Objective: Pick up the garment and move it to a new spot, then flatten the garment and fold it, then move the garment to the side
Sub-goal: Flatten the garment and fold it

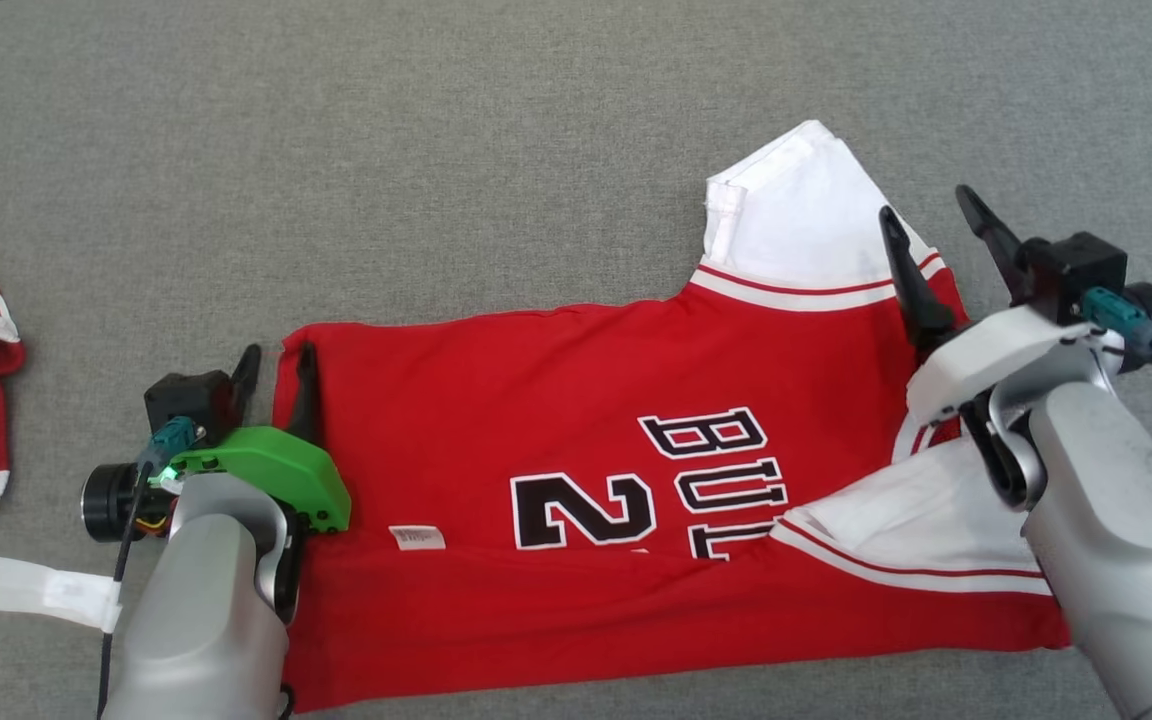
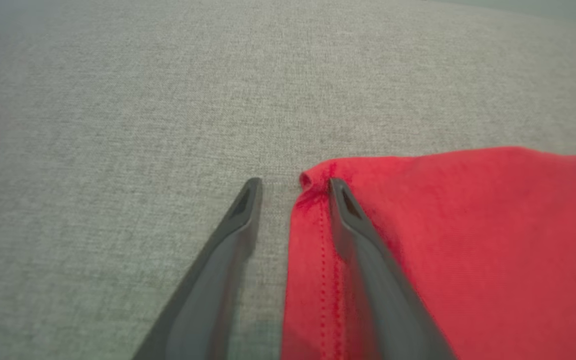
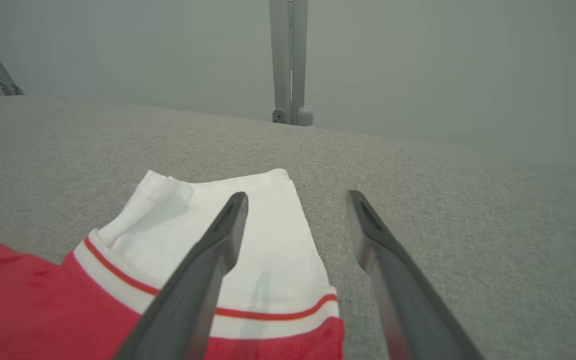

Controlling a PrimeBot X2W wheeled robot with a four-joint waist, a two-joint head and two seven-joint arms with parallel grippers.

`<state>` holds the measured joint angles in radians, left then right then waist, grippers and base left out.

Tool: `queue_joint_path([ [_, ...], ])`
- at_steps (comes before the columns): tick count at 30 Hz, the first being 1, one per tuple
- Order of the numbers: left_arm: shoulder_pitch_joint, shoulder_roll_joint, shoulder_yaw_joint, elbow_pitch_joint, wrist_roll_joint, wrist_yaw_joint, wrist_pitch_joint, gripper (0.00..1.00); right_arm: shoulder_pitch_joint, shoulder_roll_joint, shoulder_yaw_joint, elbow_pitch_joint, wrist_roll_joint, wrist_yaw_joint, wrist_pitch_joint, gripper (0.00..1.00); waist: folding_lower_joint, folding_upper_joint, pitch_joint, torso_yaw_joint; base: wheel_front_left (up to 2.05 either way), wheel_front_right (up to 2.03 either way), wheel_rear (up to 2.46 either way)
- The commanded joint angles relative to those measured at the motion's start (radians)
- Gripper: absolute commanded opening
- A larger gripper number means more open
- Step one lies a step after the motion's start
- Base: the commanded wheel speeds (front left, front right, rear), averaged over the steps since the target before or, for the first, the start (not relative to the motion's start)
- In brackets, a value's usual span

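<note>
Left wrist view: the left gripper (image 2: pixel 295 182) is open, straddling the hem corner (image 2: pixel 310 177) of the garment (image 2: pixel 468 240), one finger on red cloth, one on the grey surface (image 2: pixel 118 125). The garment lies lengthwise from there to the right gripper (image 1: pixel 926 200), which is open at its white sleeve (image 1: pixel 806 210).

Red jersey (image 1: pixel 576 400), half-folded, flat
</note>
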<state>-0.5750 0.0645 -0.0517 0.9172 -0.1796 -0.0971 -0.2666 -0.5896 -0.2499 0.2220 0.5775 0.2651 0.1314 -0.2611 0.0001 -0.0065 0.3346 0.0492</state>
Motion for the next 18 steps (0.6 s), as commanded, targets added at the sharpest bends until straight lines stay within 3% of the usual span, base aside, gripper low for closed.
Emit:
queue_joint_path([
  [1,-0.011,-0.007,-0.012,0.028,-0.005,-0.009,0.005,0.47,-0.054,-0.02,0.017,0.042,0.01,-0.001,0.015,1.0,-0.0001,0.0065,0.011,0.011,0.0,0.0,0.0],
  [2,-0.018,-0.007,-0.021,0.029,-0.006,-0.013,0.005,0.4,-0.08,-0.023,0.031,0.067,0.012,-0.001,0.022,1.0,-0.0001,0.0065,0.015,0.014,0.0,0.0,0.0],
  [3,-0.018,-0.007,-0.021,0.029,-0.006,-0.013,0.005,0.4,-0.08,-0.023,0.031,0.067,0.012,-0.001,0.022,1.0,-0.0001,0.0065,0.015,0.014,0.0,0.0,0.0],
  [4,-0.022,-0.008,-0.031,0.035,-0.007,-0.017,0.006,0.2,-0.103,-0.026,0.043,0.09,0.017,-0.001,0.034,1.0,-0.0001,0.0065,0.018,0.018,0.0,0.0,0.0],
  [6,-0.032,-0.009,-0.045,0.041,-0.014,-0.023,0.006,0.0,-0.153,-0.035,0.059,0.133,0.032,-0.001,0.05,1.0,-0.0001,0.0065,0.025,0.026,0.0,0.0,0.0],
  [18,-0.058,-0.011,-0.112,-0.028,-0.048,-0.032,0.004,0.0,-0.355,-0.048,0.195,0.361,0.117,-0.001,0.2,1.0,-0.0001,0.0065,0.061,0.092,0.0,0.0,0.0],
])
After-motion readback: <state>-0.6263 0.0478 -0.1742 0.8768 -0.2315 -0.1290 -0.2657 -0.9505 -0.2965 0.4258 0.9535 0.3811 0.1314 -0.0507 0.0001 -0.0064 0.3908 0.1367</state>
